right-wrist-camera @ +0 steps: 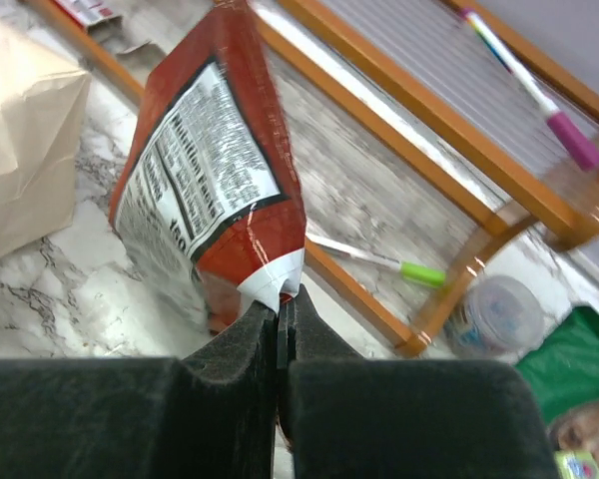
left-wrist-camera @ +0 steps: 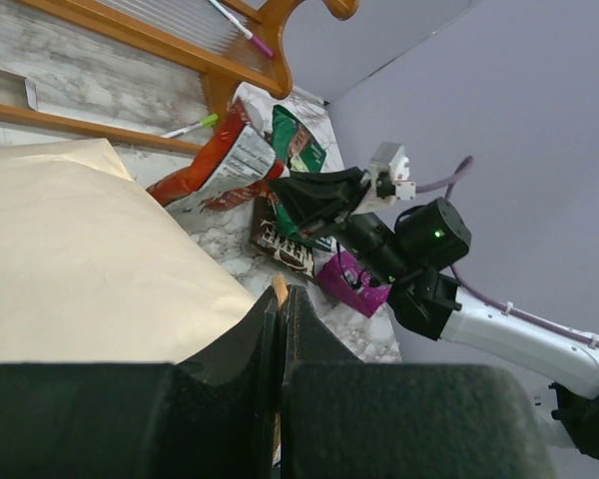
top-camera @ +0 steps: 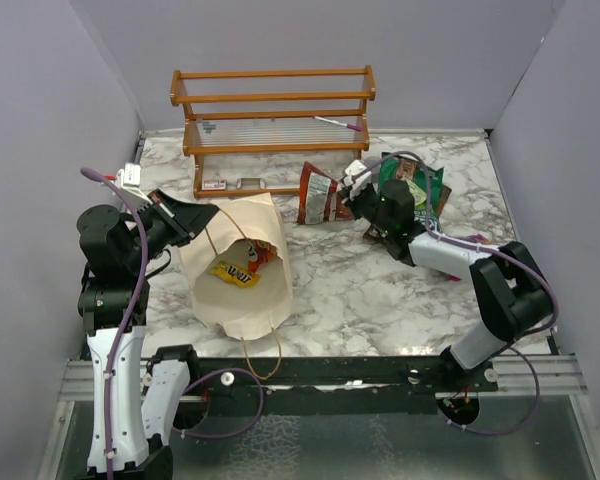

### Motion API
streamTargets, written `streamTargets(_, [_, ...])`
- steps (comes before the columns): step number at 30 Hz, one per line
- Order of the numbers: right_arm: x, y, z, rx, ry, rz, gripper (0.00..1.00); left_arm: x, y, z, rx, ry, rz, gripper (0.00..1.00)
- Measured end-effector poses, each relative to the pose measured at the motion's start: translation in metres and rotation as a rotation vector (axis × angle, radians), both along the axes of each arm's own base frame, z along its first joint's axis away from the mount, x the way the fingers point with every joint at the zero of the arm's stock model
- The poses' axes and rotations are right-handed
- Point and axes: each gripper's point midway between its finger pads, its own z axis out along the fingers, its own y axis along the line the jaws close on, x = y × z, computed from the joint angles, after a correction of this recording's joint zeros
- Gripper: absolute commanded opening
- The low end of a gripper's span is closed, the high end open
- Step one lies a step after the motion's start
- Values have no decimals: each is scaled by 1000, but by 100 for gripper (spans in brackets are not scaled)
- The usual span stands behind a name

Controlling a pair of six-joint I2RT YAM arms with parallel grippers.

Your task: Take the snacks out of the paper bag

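The cream paper bag stands tilted at the left with its mouth open. A yellow packet and an orange one lie inside it. My left gripper is shut on the bag's handle; a tan strip of it shows between the jaws in the left wrist view. My right gripper is shut on a corner of an orange-red packet, which hangs upright just over the table in front of the rack. Green, brown and magenta packets lie behind the right gripper.
A wooden rack stands at the back with a purple pen on its shelf. A green-capped marker and a small clear tub lie by its leg. Grey walls close in both sides.
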Motion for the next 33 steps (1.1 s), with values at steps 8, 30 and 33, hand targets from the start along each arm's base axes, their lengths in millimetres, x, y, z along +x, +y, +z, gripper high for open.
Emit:
streamTargets(8, [21,16,-4,-173,-82,98,2,-1,0,1,-8,2,1,0])
streamTargets(30, [-122,-30,-19,155,243,72,99,0,0,-7,-9,15,1,0])
streamTargets(33, [-149,-27,-17,232,282,141,99,0,0,-9,-10,19,0,0])
